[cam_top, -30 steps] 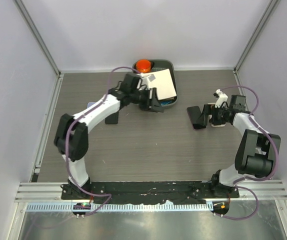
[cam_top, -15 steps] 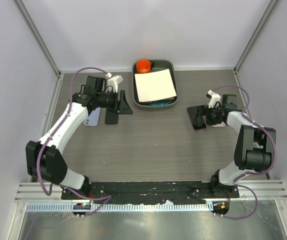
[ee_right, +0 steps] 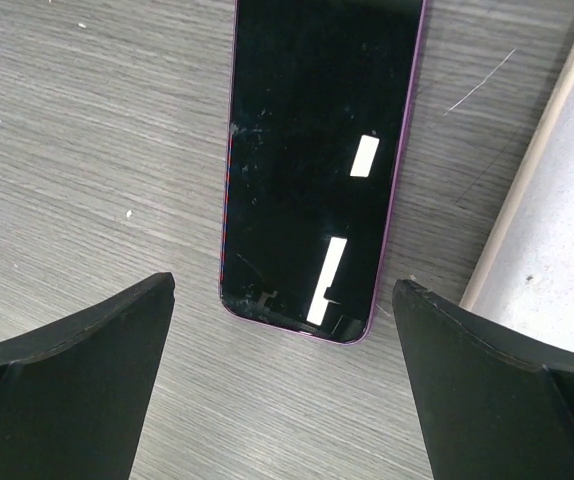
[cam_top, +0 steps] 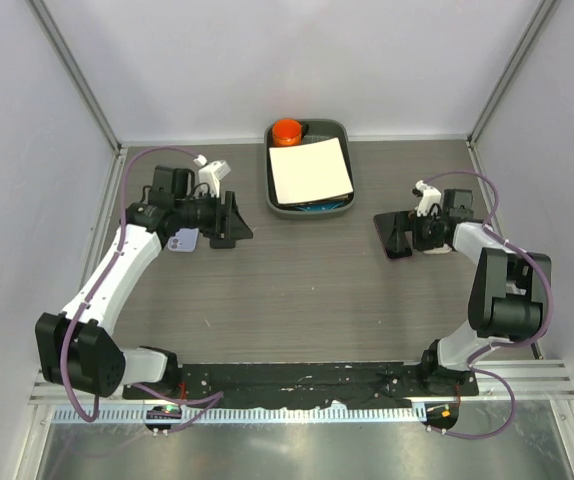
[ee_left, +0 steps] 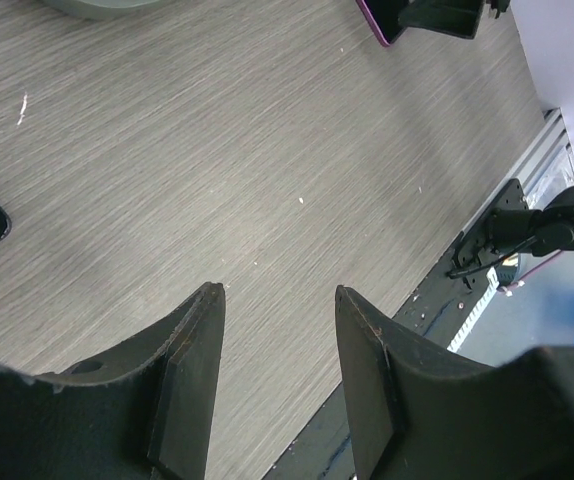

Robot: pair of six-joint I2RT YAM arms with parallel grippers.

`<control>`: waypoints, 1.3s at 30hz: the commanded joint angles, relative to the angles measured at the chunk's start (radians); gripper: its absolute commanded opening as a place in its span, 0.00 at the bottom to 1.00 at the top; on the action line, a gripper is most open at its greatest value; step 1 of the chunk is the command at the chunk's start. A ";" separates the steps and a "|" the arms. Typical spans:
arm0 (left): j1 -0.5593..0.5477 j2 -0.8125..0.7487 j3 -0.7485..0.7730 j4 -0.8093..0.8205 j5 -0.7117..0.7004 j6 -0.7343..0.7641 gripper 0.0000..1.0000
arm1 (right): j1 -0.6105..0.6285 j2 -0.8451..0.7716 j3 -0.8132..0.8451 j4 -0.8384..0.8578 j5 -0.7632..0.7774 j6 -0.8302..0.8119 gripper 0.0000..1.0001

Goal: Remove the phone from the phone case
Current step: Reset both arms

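Hovering low over the phone (ee_right: 317, 150), your right gripper (ee_right: 282, 290) is standing with its jaws spread wide, holding nothing, one finger on either side of the phone's near end. That straddle is lining the fingers up along the long edges, probably so a close would catch the sides rather than the glass.

The phone is lying flat and screen up on the right side of the table (cam_top: 297, 300), with a thin purple rim showing all round it. You cannot tell from these views whether that rim is a case around the phone or the phone's own body.

Your left gripper (ee_left: 277, 295) is also spread apart and carrying nothing, and it is hanging at the far left of the table. It is pointing across the bare wood toward the right arm. Just beside it a black slab (cam_top: 222, 240) is lying flat, and a lavender piece (cam_top: 183, 240) is showing next to the arm. The lavender piece could be a shed case or something separate.

So the scene is fitting either a phone waiting in its case or a bare phone already set down. The tray (cam_top: 312, 212) at the far edge is sitting well apart from both arms.
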 commanded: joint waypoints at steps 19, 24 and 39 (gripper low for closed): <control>0.047 -0.040 -0.014 0.046 0.040 -0.021 0.52 | -0.001 0.061 0.036 -0.078 -0.132 -0.018 0.96; 0.058 -0.043 -0.021 0.059 0.036 -0.024 0.52 | -0.002 0.038 0.034 -0.065 -0.067 -0.014 0.96; 0.139 -0.292 -0.023 0.011 -0.305 0.123 1.00 | -0.002 -0.513 0.148 -0.242 0.019 -0.012 0.97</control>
